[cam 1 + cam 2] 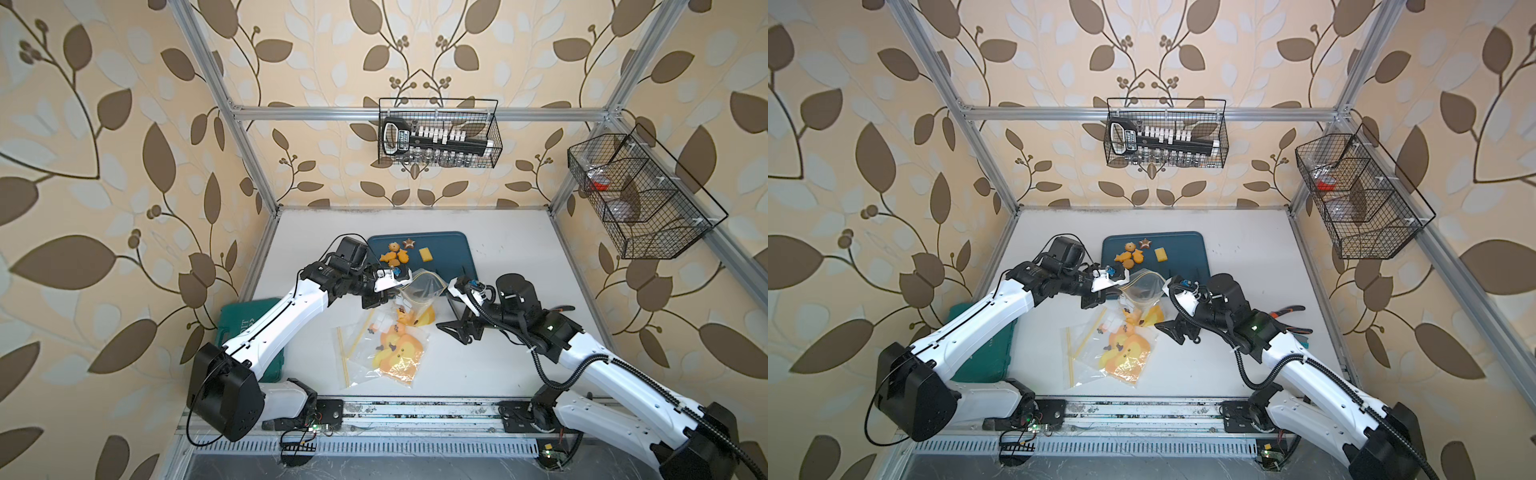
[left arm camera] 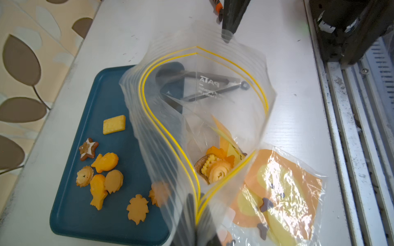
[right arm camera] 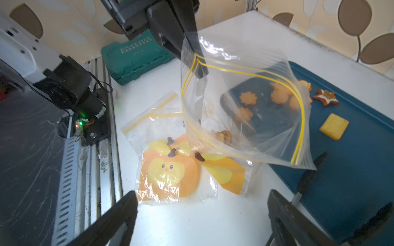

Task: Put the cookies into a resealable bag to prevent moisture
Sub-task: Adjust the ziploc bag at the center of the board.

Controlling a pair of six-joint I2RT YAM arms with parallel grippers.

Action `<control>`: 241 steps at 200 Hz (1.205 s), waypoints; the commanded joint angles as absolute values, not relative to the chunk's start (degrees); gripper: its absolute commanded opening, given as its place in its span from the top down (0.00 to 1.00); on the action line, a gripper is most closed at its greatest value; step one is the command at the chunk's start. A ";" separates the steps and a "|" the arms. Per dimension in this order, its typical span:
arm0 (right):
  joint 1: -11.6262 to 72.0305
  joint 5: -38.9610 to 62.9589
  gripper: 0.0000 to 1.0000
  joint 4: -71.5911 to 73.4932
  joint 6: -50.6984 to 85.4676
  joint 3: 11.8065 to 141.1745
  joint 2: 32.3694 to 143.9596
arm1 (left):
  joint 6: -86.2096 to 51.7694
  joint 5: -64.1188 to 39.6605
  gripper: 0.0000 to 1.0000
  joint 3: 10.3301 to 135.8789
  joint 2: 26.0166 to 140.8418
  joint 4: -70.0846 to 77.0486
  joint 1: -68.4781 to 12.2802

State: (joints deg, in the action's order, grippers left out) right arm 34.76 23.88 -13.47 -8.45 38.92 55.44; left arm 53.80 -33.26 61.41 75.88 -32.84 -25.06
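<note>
Clamping rim of clear yellow-zipped plastic bag (image 2: 153,119) in left gripper (image 3: 197,61), right gripper (image 3: 201,200) spread, empty; judging small orange-yellow cookies (image 2: 105,163) on far dark-blue tray (image 2: 70,213) light, brittle: pinch gently by edges.

Tray (image 1: 453,251) at rear-centre of desk (image 1: 519,270), cookies (image 1: 399,255) on its left half. Resealable bag (image 1: 419,286) hangs from left pincer (image 3: 197,64) over tray's front edge, mouth up, bagged cookies (image 2: 215,168) at its bottom. Printed bags (image 1: 395,353) flat on desk in front, partly under it. Right pincer (image 1: 455,330) just right of bag, apart. Case (image 1: 237,324) at desk's left edge, under left arm. Rear basket (image 1: 438,133) on back wall, side basket (image 1: 640,195) on right wall.
</note>
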 commanded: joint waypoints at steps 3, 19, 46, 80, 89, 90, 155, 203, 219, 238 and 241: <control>34.98 20.99 0.06 -9.15 -11.18 38.86 58.28 | 55.77 -36.84 1.00 61.61 76.97 -31.79 -23.51; 34.90 20.09 0.06 -6.81 -10.91 39.15 60.92 | 56.31 -36.70 1.00 61.33 77.64 -30.43 -22.65; 33.24 20.85 0.06 -3.83 -12.34 39.85 65.23 | 55.98 -36.67 1.00 61.20 78.96 -28.26 -21.07; 27.70 26.04 0.06 -2.28 -18.29 41.87 68.38 | 58.23 -37.34 1.00 62.40 80.58 -29.75 -20.42; 26.04 28.73 0.06 -2.20 -20.03 42.74 69.46 | 58.48 -37.60 1.00 62.54 80.81 -29.74 -20.30; 25.85 29.13 0.06 -2.20 -20.25 42.86 69.58 | 58.55 -37.65 1.00 62.56 80.84 -29.73 -20.30; 23.40 32.27 0.07 -11.15 -32.63 53.73 81.04 | 59.10 -39.48 1.00 62.64 81.13 -29.39 -20.32; 23.62 35.75 0.20 -17.92 -35.85 61.84 86.92 | 59.00 -38.33 1.00 62.48 80.77 -29.50 -20.21; 24.46 35.66 0.23 -19.39 -36.25 62.88 87.70 | 59.04 -38.02 1.00 62.37 80.77 -29.45 -20.21; 24.72 35.35 0.35 -19.86 -36.17 62.96 87.75 | 58.94 -37.40 1.00 62.39 80.77 -29.52 -20.14; 24.74 35.36 0.37 -19.86 -36.13 63.01 87.60 | 58.96 -37.32 1.00 62.39 80.73 -29.45 -20.08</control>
State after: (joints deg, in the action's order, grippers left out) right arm 24.16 32.91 -16.05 -33.95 61.63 87.15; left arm 58.37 -37.06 61.10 81.32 -30.00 -20.88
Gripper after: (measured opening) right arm 0.683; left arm 0.047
